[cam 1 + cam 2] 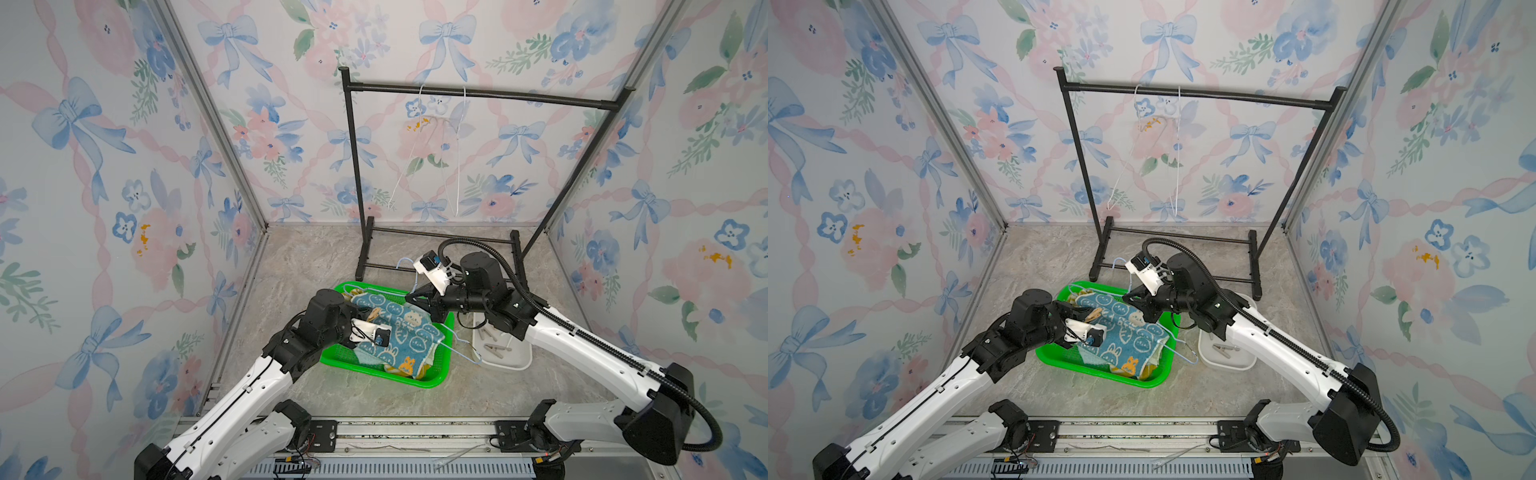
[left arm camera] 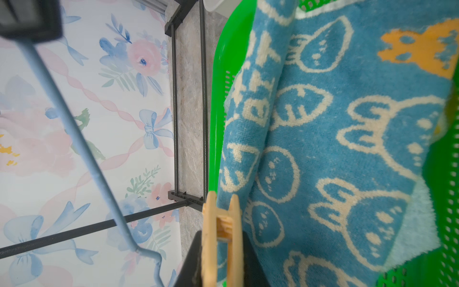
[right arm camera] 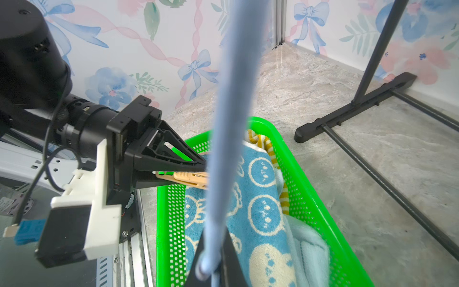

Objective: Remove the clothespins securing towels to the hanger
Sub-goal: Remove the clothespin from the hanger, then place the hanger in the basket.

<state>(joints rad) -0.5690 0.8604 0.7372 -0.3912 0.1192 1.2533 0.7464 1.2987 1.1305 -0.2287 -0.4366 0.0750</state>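
Note:
A green basket [image 1: 336, 357] holds the towels: the blue bunny one [image 1: 411, 336] [image 2: 347, 149] on top, over a pale teal one [image 3: 310, 246] and a yellow-striped one [image 3: 269, 146]. A tan clothespin [image 2: 208, 223] [image 3: 188, 179] is clipped on the blue towel's edge. My left gripper [image 2: 222, 253] [image 1: 1084, 311] is shut on its handles. My right gripper [image 3: 211, 263] [image 1: 411, 297] is shut on the pale blue wire hanger [image 3: 231, 124] [image 2: 74, 129], holding it above the basket. The blue towel drapes over the hanger's lower bar [image 1: 457, 349].
A white tray [image 1: 519, 361] to the right of the basket holds loose clothespins [image 1: 494, 347]. Behind stands a black rack [image 1: 478, 93] with bare white hangers [image 1: 459, 145] on its bar. Its feet [image 3: 347, 111] lie close behind the basket. Floral walls close in three sides.

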